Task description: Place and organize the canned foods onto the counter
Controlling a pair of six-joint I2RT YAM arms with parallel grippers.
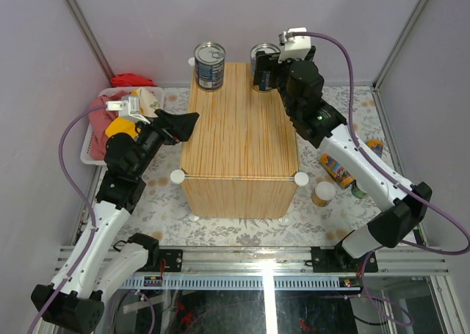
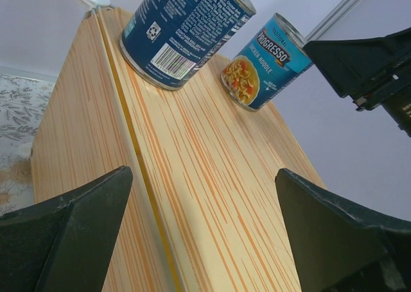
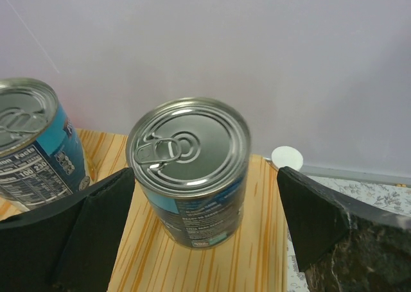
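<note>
Fingers [image 3: 90, 234] of the right gripper [image 3: 205, 176] stand wide apart, one on each side of a blue-labelled can [image 3: 189, 144], with a gap showing on both sides, so nothing is clamped. That can stands upright, its long axis vertical and its pull-tab lid facing up, at the far right corner of the counter [image 1: 242, 143]. A second blue can [image 1: 210, 66] stands upright just to its left along the same far edge, the two near each other but apart.

Since the flanked can already rests on the counter, the coming move probably turns on backing straight off without brushing it. The can lies closer to the left finger than the right, so any sideways drift could tip it.

At the left gripper [image 2: 204, 172], the fingers [image 2: 70, 240] are equally spread and hold nothing, hovering at the counter's left side and facing both cans across the wood top.

On the tabletop [image 1: 235, 230] right of the counter, a white-lidded can [image 1: 324, 193] stands upright and an orange-labelled can [image 1: 338, 171] lies on its side. Both are much nearer the right arm.
</note>
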